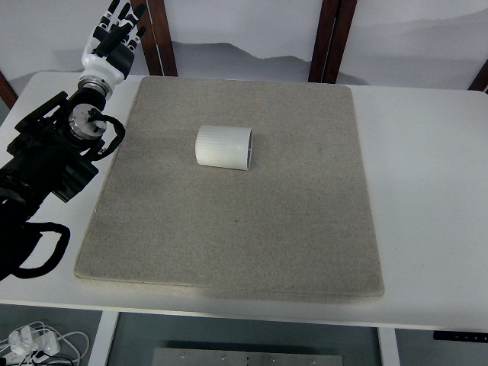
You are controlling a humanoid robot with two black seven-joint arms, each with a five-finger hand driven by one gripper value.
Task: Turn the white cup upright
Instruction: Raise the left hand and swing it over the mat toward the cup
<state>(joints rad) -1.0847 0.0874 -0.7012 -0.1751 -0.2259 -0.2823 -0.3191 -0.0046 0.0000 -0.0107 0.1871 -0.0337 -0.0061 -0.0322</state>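
Nearest the camera: one white cable bundle [34,343] on the floor, lower left, below the table [427,175] edge. Left hand [114,34] at upper left, beyond the mat's corner, fingers loosely extended, gripping nothing. One grey mat [229,229] covers the table centre. One white cup [224,148] lies on its side on the mat's upper middle, unobstructed.

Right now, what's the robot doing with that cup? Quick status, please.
Left hand raised at far left, fingers open, holding nothing. Right hand out of view. White cup on its side on grey mat, untouched. Nothing in the way.
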